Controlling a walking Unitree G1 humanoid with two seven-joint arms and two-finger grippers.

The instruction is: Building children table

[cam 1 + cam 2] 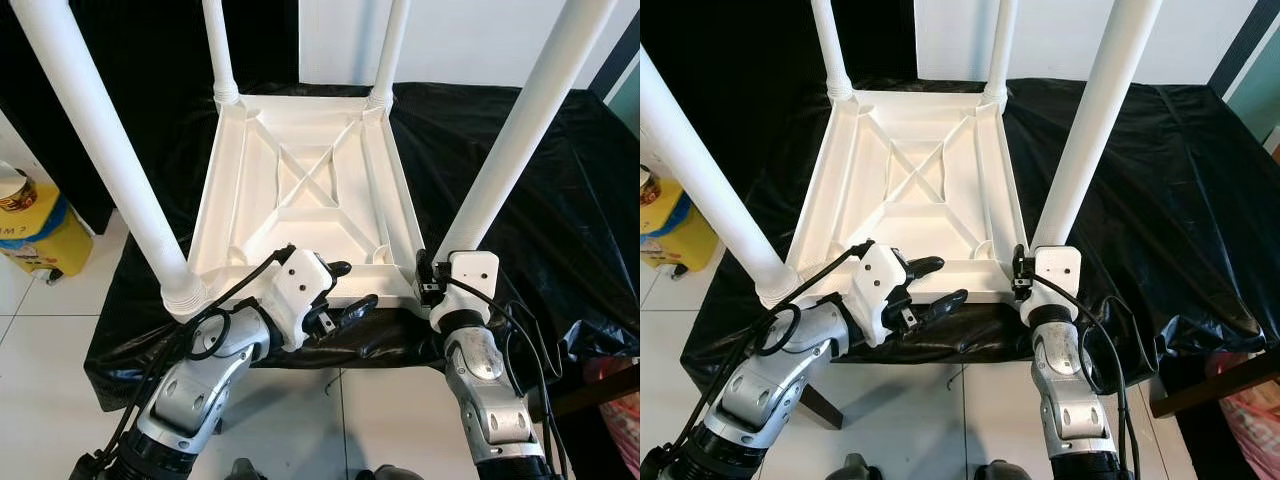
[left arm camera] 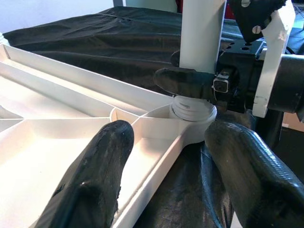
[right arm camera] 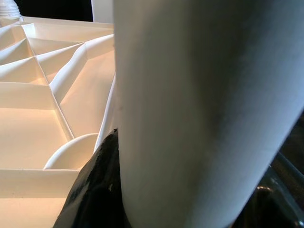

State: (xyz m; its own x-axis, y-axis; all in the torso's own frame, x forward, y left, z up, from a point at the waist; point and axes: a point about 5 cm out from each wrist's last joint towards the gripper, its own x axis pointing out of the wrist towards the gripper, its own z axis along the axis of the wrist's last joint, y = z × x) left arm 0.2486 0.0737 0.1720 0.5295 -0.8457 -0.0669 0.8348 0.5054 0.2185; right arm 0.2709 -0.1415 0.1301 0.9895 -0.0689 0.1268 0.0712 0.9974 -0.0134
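The children's table top (image 1: 305, 190) lies upside down on a surface draped in black sheeting (image 1: 520, 170), ribbed underside up; four white legs stand in its corner sockets, the far pair (image 1: 222, 50) behind, the near left leg (image 1: 105, 140) and the near right leg (image 1: 520, 130) rising toward the camera. The right hand (image 1: 428, 272) is closed around the near right leg low on the shaft, just above its threaded collar (image 2: 192, 107); in the right wrist view one black finger (image 3: 97, 190) presses against the white tube. The left hand (image 1: 335, 295) is spread wide and holds nothing; its fingers (image 2: 95, 175) straddle the near rim of the top, one inside the frame, one outside over the sheeting.

Judgement: the step in hand is seating the near right leg. To do it well, keep the shaft in line with the socket so the collar does not cross-thread; turn in short strokes and regrip; bring the left hand shut on the rim to stop the top rotating on the slippery sheeting. Some thread shows above the socket, so it looks not fully home.

A yellow container (image 1: 35, 225) stands on the tiled floor at the left.
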